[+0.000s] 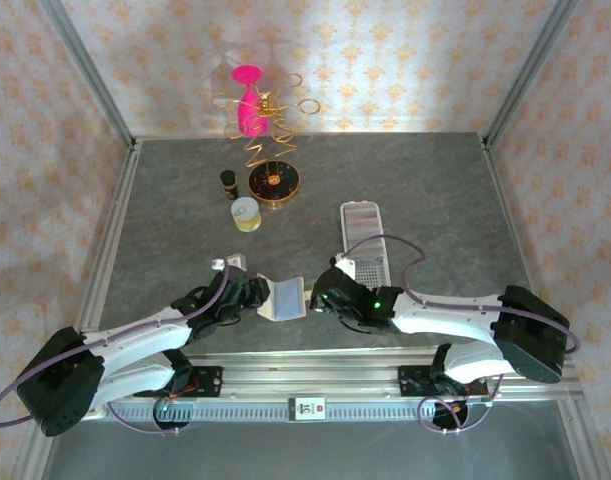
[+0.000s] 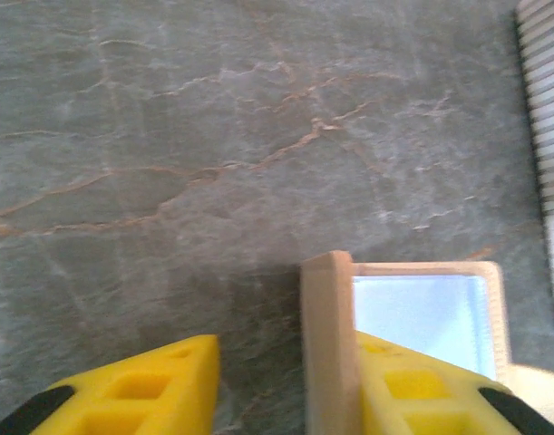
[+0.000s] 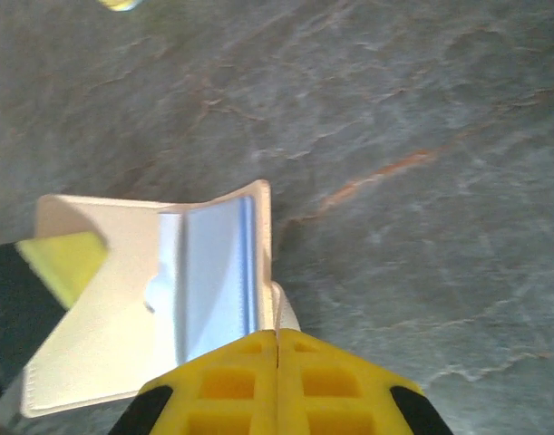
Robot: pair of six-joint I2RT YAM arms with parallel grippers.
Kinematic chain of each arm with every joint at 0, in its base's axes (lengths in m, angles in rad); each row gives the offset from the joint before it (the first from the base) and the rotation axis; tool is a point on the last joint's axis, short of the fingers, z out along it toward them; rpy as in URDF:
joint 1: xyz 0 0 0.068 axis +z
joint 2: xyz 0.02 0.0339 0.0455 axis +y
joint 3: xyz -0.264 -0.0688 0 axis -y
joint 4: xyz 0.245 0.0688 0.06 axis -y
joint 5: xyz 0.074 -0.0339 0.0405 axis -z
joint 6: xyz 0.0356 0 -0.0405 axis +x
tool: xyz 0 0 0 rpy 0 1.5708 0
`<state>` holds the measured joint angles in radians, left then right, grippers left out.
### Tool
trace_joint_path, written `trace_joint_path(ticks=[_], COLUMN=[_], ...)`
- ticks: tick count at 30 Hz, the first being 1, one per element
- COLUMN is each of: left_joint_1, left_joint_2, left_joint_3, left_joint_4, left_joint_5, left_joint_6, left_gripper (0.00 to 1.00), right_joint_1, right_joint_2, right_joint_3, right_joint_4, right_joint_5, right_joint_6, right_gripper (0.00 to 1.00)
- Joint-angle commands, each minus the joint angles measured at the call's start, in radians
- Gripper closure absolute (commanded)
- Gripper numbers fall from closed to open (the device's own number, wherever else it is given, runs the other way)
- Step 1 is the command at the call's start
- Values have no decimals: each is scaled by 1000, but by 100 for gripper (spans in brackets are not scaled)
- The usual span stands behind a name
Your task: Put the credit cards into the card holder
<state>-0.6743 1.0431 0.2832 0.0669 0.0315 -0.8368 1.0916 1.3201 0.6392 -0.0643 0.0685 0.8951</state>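
Observation:
A small beige wallet [image 1: 277,300] stands open on the table between my two grippers, and pale blue plastic card [image 1: 288,293] sleeves lie inside it. In the left wrist view the wallet's upright flap [image 2: 326,344] stands between the fingers against the right one, the left gripper [image 2: 288,349] is open, and the sleeves show beyond. The right gripper [image 3: 277,335] is shut on the wallet's white tab [image 3: 286,313], beside the sleeves [image 3: 213,272]. A long white tray [image 1: 365,240] lies just beyond the right gripper [image 1: 317,296].
At the back left stand a pink glass [image 1: 249,100] in a gold wire stand, a round gold dish [image 1: 274,182], a small dark bottle [image 1: 228,182] and a can with a yellow label [image 1: 245,213]. A small silver object [image 1: 228,263] lies near the left arm.

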Motion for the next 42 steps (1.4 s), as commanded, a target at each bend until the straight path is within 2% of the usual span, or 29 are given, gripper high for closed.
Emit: trace_joint_path(ticks=[1,3,7,11,14,15,18,22,26,33,42], left_joint_1=[5,8,13,18,18,18,19,18,18,19,18], left_joint_2=[3,4,-6,-14,-25,-30,-48,-63,-65,-61,-58], left_joint_3=[-41,-60,-99,-124,-139,-144,-150,-164,-172,-177,-180], left_joint_4=[-29,-25,1,71,136,153,162,196,225,232,247], left_joint_5=[-68,-73,-66,11,87,103,117,145,168,167,176], left_joint_6=[-10,-23,-33,-28,-30,-34,-36,-44,-54,-55,-62], left_gripper=[65,69,70,71,72,72,73,75,78,85,87], right_joint_1=[-9,-14,-16,-15,3,10,23,72,104,105,104], right_joint_2=[20,35,60,64,18,-2,-53,-69,16,176,266], right_joint_3=[-4,-6,-9,14,48,61,102,151,183,210,197], right_joint_4=[-71,-90,-107,-117,-157,-177,-247,-258,-185,-164,-145], right_joint_5=[80,93,97,82,108,116,121,84,-7,-48,-74], right_joint_6=[34,47,62,33,0,-12,-46,-82,-79,-52,-30], right_gripper=[100,100,100,100,78,68,58,57,60,57,56])
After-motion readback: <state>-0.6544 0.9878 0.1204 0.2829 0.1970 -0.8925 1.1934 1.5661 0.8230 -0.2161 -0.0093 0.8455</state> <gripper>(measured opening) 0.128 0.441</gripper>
